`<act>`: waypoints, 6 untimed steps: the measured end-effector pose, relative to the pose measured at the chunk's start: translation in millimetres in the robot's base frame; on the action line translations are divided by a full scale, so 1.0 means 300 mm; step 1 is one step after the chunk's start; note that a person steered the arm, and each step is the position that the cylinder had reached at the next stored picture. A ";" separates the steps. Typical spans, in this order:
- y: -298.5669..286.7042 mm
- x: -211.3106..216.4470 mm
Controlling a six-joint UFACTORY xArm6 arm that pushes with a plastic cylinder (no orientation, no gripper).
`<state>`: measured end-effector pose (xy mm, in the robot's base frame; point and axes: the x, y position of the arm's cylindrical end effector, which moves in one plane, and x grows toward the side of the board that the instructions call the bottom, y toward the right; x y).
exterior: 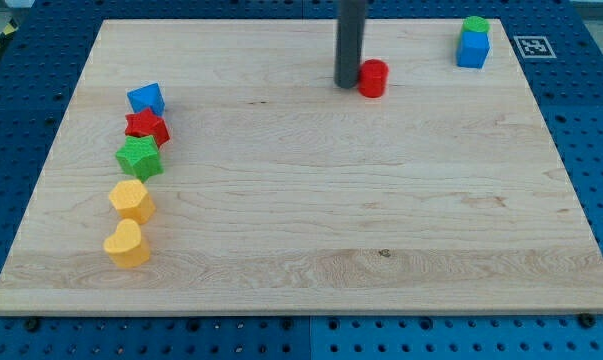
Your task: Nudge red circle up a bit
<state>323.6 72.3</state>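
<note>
The red circle [373, 78] is a short red cylinder standing on the wooden board [311, 190] near the view's top, a little right of centre. My dark rod comes down from the view's top edge, and my tip [348, 84] rests on the board just to the left of the red circle, touching or nearly touching its left side.
A green block [474, 25] sits against a blue cube [472, 50] at the top right. Down the left side runs a column: blue block [146, 99], red star [146, 127], green star [139, 158], and two yellow blocks [132, 200] [128, 244].
</note>
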 end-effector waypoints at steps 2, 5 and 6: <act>0.273 0.007; 0.446 0.055; 0.404 0.064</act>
<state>342.8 193.6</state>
